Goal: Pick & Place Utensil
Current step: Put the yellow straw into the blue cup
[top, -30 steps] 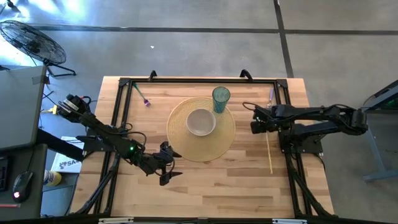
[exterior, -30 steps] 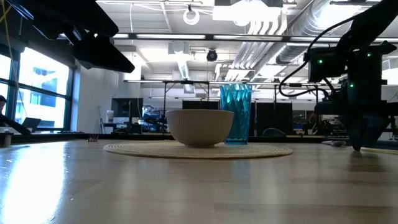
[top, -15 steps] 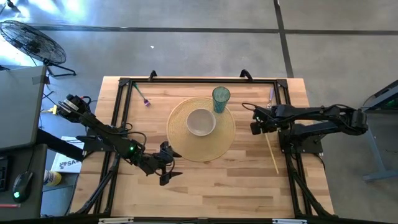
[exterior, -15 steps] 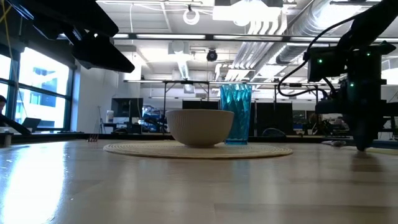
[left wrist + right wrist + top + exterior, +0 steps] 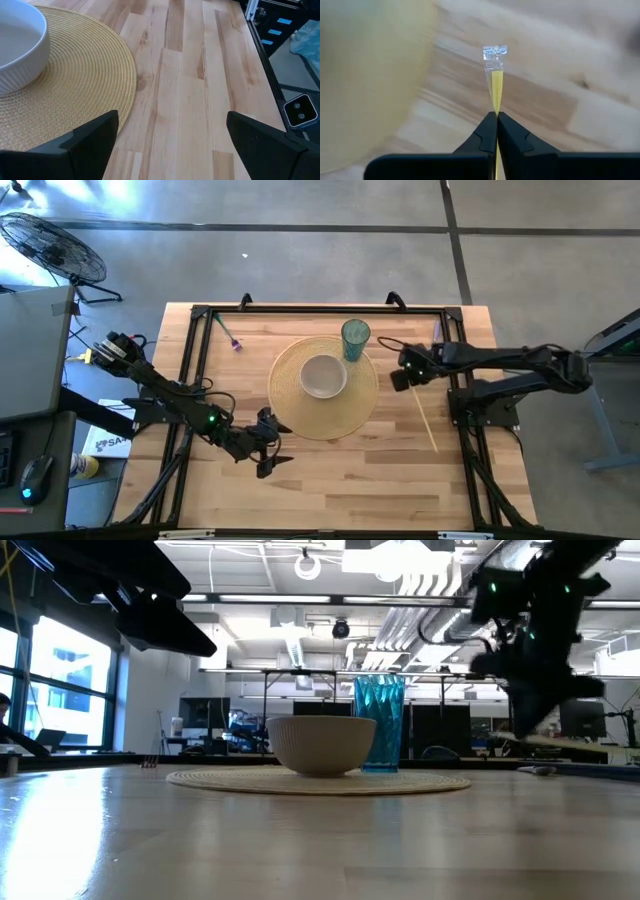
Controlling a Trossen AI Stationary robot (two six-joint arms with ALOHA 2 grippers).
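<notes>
Left claw sits spread wide, holding nothing, well above the bare wood surface just off the woven placemat. Placemat carries a white bowl and a teal cup. Right claw, just beside the mat's right rim, is pinched tight on one end of a wrapped yellow stick utensil, lifted off the wood in the low view.

Floor fan and purple-tipped stick beyond mat
</notes>
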